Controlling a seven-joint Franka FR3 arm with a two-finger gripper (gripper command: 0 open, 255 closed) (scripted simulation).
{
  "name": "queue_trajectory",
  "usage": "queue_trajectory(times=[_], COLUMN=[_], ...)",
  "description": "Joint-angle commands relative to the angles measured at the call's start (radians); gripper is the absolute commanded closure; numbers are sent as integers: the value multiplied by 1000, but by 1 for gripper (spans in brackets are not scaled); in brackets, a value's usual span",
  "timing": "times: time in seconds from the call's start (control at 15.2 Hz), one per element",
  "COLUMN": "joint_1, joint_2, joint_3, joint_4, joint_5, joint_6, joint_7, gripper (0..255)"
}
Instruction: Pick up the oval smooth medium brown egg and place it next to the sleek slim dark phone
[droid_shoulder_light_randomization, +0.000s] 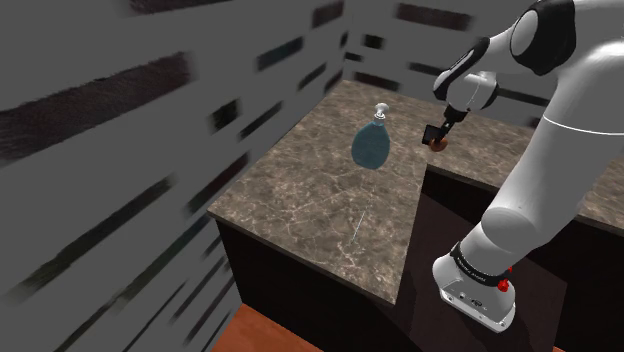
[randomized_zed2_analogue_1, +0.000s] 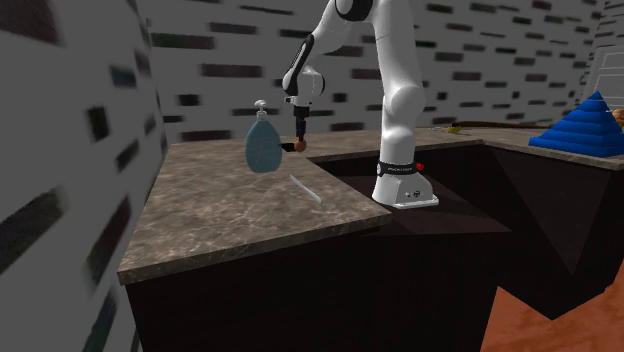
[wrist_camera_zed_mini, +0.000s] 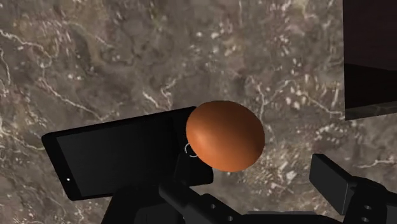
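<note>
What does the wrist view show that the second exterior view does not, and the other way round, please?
Wrist view: a flat black rectangular phone lying on the brown marbled countertop, its end beside the smooth brown oval egg, with the black fingers standing apart. Second exterior view: a teal pump bottle, a blue stepped pyramid on a far counter, and the white arm's base. Both: the egg, the gripper above it, and the countertop.
</note>
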Motion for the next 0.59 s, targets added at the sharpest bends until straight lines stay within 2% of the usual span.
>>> queue_trajectory(times=[0.0, 0.07, 0.53], joint_1=[28, 38, 35], joint_2=[-62, -90, -90], joint_3=[-37, -49, -46], joint_4=[2, 4, 4], joint_5=[-78, -113, -114], joint_6=[-45, -66, -65], joint_7=[52, 76, 77], gripper=[0, 0, 0])
